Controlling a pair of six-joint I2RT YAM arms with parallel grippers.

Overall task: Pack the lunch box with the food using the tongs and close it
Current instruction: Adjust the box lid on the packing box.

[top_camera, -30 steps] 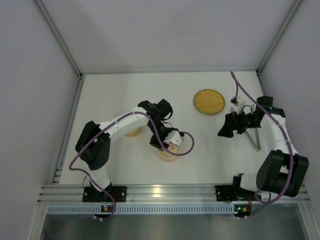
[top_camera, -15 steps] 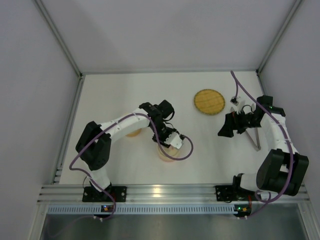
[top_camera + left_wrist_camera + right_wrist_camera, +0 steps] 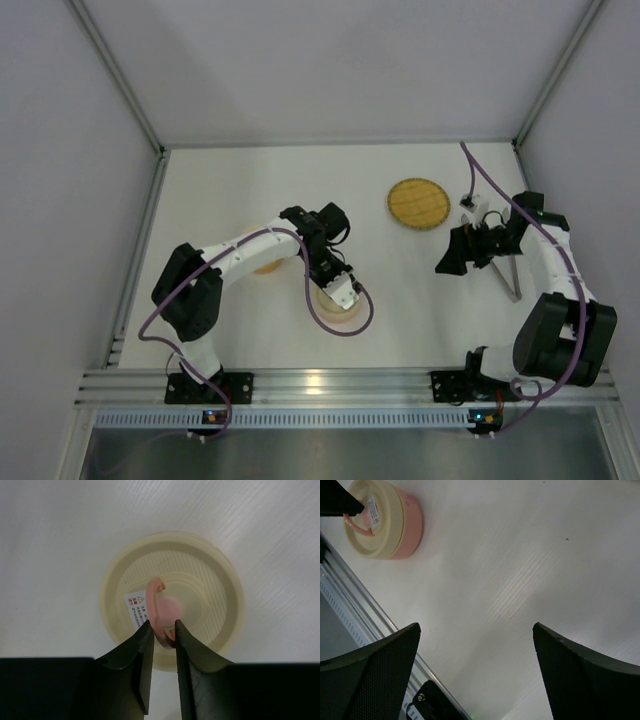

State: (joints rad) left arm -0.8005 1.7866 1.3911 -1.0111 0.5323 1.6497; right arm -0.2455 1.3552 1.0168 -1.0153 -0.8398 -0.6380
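Observation:
The lunch box (image 3: 340, 318) is a round pink tub under a cream lid (image 3: 220, 605), also seen in the right wrist view (image 3: 387, 520). My left gripper (image 3: 336, 290) hangs straight over it. Its jaws (image 3: 162, 626) are closed on the lid's upright pink ring handle (image 3: 167, 607), touching it on both sides. The slim silver tongs (image 3: 512, 285) lie on the table at the right, beside my right arm. My right gripper (image 3: 447, 262) hovers wide open above bare table (image 3: 475, 625), holding nothing. The food is out of view.
A round woven plate (image 3: 418, 204) lies at the back, right of centre. Another round cream container (image 3: 264, 265) sits partly hidden under the left arm. An aluminium rail (image 3: 340, 385) runs along the near table edge, and white walls enclose the other sides.
The left gripper has come down over the lunch box, and its jaws have narrowed onto the pink handle. The right arm has stayed still.

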